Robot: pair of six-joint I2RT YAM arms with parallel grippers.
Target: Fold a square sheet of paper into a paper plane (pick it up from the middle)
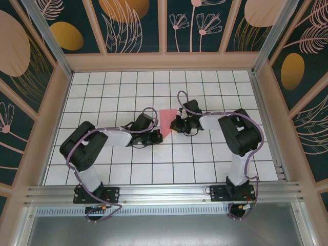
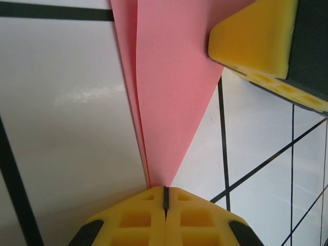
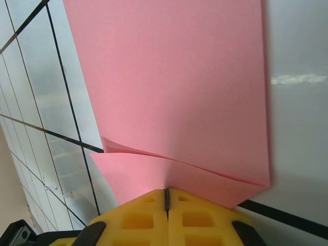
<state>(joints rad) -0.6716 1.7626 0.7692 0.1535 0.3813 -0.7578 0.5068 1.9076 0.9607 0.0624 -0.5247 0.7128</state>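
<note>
- Two grippers hold one folded pink paper (image 1: pixel 167 118).
- Left gripper (image 2: pixel 165 190): clamped on its pointed end.
- Right gripper (image 3: pixel 166 192): clamped on a folded edge.

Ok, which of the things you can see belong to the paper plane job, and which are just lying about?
Part of the job:
- pink paper, partly folded
- left gripper, shut on the paper's narrow end
- right gripper, shut on the paper's folded edge

Just surroundings:
- tiled table
- patterned walls
- metal rail at the near edge
</note>
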